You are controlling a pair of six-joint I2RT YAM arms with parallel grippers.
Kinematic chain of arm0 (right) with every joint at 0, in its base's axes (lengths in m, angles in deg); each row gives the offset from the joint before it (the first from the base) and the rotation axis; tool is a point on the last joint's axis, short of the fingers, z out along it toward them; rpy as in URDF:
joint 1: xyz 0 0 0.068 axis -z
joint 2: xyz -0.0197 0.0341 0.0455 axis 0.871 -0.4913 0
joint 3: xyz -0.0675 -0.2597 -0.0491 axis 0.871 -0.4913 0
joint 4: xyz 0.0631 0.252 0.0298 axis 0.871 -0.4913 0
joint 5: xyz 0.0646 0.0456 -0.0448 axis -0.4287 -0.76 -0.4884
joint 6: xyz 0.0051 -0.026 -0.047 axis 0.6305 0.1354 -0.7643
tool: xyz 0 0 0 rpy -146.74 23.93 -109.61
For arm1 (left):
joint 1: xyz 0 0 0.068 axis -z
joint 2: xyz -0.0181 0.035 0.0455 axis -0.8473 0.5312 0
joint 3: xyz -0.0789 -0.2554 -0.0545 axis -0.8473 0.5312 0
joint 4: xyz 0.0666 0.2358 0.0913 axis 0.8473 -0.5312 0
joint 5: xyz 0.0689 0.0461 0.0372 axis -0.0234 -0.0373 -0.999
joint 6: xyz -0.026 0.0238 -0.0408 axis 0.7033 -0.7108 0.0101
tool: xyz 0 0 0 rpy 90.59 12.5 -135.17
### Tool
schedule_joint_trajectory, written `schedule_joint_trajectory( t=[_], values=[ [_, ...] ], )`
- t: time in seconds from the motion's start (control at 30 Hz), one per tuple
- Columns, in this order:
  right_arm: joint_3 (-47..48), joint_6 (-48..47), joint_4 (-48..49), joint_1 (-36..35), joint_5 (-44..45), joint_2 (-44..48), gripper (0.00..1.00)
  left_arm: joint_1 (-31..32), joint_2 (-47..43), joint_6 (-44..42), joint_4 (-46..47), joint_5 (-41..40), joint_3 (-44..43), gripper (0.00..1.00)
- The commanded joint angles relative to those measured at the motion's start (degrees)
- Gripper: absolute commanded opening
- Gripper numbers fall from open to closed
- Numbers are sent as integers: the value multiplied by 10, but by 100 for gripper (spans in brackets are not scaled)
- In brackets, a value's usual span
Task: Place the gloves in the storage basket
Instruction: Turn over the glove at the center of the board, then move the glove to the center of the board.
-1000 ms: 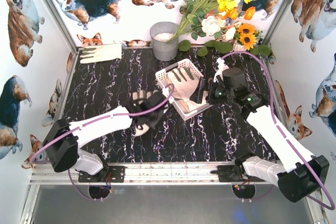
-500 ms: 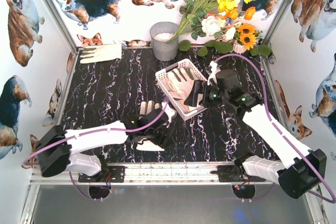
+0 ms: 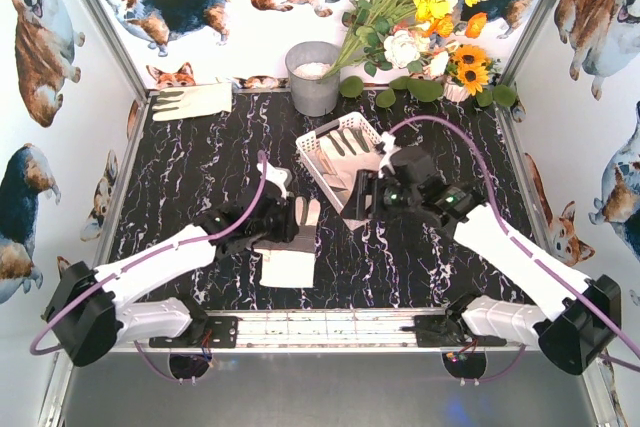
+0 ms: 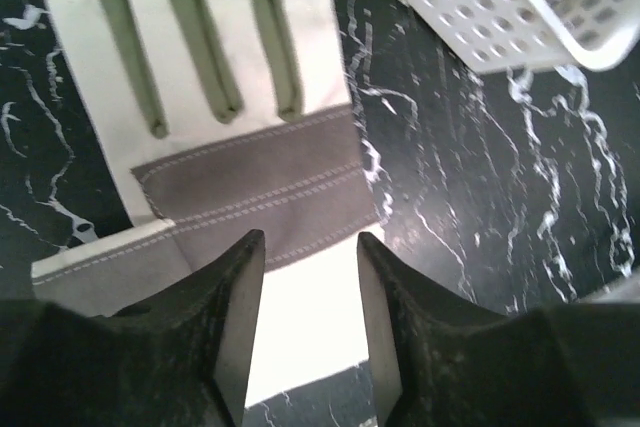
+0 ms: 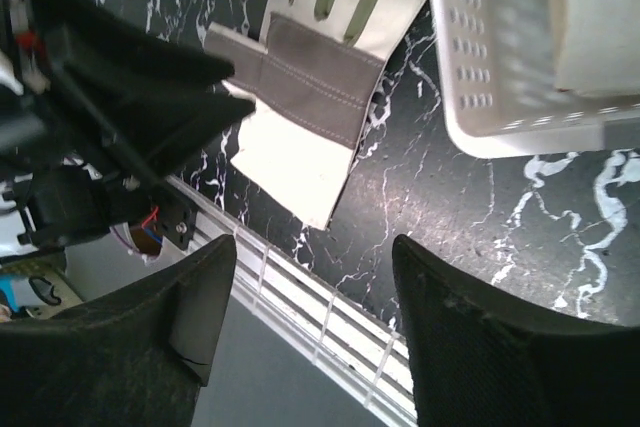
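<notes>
Camera overhead: one loose glove (image 3: 288, 267) lies flat near the middle of the surface's near edge, cuff toward that edge. Its long axis runs toward the far edge and slightly right, roughly at the storage basket (image 3: 312, 147) just beyond it, which already holds other gloves (image 3: 350, 162). A further glove (image 3: 192, 100) lies in the far left corner. The left arm (image 3: 170, 255) is the nearer one, its jaws directly over the loose glove's palm. The right arm (image 3: 510, 247) keeps its jaws beside the basket's near corner. Left wrist camera: the left jaws stand partly apart, holding nothing, straddling the grey patch (image 4: 255, 197), with the glove's fingers running straight away from them. The tips do not touch the leather, and they hide much of the cuff. Right wrist camera: the right jaws stand wide and empty above the surface. The loose glove lies ahead, barely covered by the left jaws, and the basket's contents are cut off.
</notes>
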Motion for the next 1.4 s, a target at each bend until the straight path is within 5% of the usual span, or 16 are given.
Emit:
schedule_joint_trajectory(
  t=[0.0, 0.13, 0.47, 0.83, 1.37],
  values=[
    [0, 23, 45, -50, 34, -28, 62, -44, 32, 10, 50, -14, 15, 34],
    [12, 22, 61, -95, 68, -69, 51, -86, 69, 21, 109, 15, 37, 28],
    [44, 15, 132, -133, 71, -206, 46, -113, 140, 47, 179, 60, 107, 22],
    [72, -4, 172, -141, 41, -325, 40, -102, 87, 138, 231, 131, 209, 20],
    [54, 4, 169, -167, 28, -374, 39, -81, -12, 178, 208, 175, 252, 24]
  ],
)
